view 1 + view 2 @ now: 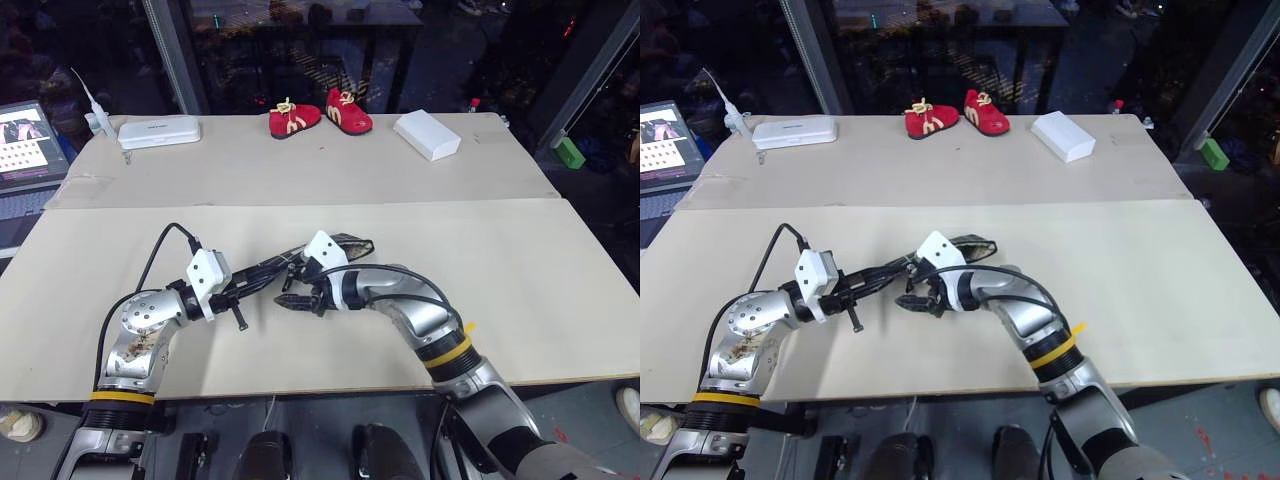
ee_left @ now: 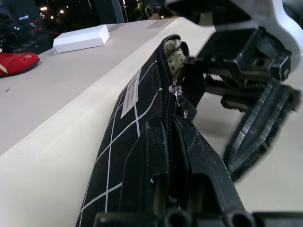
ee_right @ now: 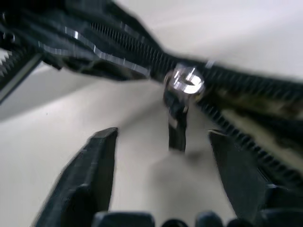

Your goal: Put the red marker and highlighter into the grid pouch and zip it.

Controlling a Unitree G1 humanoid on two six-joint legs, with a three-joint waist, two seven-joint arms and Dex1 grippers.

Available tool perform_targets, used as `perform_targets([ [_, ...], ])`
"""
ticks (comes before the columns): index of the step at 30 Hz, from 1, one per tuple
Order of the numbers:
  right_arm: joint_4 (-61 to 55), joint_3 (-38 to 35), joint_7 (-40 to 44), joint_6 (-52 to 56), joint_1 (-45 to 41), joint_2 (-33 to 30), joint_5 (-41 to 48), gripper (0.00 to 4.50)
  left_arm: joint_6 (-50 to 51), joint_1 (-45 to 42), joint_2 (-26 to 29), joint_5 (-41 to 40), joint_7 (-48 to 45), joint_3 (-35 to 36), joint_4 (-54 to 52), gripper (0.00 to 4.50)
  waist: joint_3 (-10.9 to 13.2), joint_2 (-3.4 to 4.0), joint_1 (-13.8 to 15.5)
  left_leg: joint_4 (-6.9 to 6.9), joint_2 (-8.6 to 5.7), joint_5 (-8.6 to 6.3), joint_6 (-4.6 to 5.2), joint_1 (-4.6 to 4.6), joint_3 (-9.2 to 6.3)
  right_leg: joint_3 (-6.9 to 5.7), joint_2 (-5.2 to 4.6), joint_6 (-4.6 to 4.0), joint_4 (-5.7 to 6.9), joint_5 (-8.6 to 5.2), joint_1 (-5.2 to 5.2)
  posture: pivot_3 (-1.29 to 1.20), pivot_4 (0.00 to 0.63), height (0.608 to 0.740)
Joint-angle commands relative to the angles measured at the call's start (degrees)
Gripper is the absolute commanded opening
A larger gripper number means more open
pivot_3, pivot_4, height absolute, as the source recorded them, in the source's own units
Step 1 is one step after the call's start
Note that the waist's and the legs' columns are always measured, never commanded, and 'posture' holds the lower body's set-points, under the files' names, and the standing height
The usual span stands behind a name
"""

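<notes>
The grid pouch (image 2: 137,137) lies near the middle of the frame on the counter (image 1: 520,290), its end clenched in the left tool (image 2: 177,156). The right tool (image 3: 163,156) is released, its two fingers (image 3: 90,175) on either side of the zipper pull (image 3: 177,127), not touching it.

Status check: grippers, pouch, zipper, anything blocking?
Left gripper shut on the pouch, holding it up on edge. Right gripper open, fingers either side of the zipper pull, not yet gripping. Zipper partly open. Nothing blocking.
</notes>
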Motion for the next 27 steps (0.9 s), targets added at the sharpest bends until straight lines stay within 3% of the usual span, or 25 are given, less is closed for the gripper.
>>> perform_targets([
  [1,-0.1,-2.6,-0.7,-2.3,-1.6,0.7,0.8,1.72,-1.7,-0.3,-0.2,0.0,0.1,0.6,-0.5,0.00,0.0,0.00,0.0,0.00,0.00,0.00,0.00,0.00,0.00,0.00,0.00,0.00,0.00,0.00,0.00,0.00,0.150,0.740],
  [3,0.4,-3.2,-0.8,-2.4,-1.8,1.0,0.9,1.21,-1.7,-0.3,-0.3,0.0,0.1,0.5,-0.6,0.00,0.0,0.00,0.0,0.00,0.00,0.00,0.00,0.00,0.00,0.00,0.00,0.00,0.00,0.00,0.00,0.00,0.150,0.740],
  [6,0.7,-3.0,-0.5,-2.9,-1.9,0.9,0.5,0.03,-1.8,-0.2,-0.5,0.2,0.0,0.5,-0.6,0.00,0.0,0.00,0.0,0.00,0.00,0.00,0.00,0.00,0.00,0.00,0.00,0.00,0.00,0.00,0.00,0.00,0.150,0.740],
  [11,-1.1,-2.7,1.5,-2.0,-0.9,-1.1,1.1,0.03,-1.8,-0.1,-0.4,0.2,0.0,0.8,-0.5,0.00,0.0,0.00,-0.1,0.00,0.01,0.00,0.00,0.00,-0.01,0.00,0.00,0.00,0.00,0.00,-0.01,0.00,0.150,0.740],
  [23,-1.7,-11.1,6.9,-4.2,1.8,-20.6,1.7,0.03,-1.9,0.3,-0.4,0.3,0.0,0.7,-0.9,0.00,0.0,-0.01,0.1,0.00,-0.02,0.00,0.01,-0.04,-0.02,-0.02,-0.03,0.01,-0.09,0.00,0.01,0.00,0.150,0.740],
  [27,1.5,-13.3,6.3,-5.1,0.5,-22.7,1.8,0.03,-1.8,0.6,-0.3,0.1,-0.1,0.8,-1.2,0.00,0.0,-0.02,-0.2,-0.01,0.01,0.00,0.01,0.00,-0.01,0.00,0.03,0.00,-0.05,0.00,0.00,0.00,0.150,0.740],
])
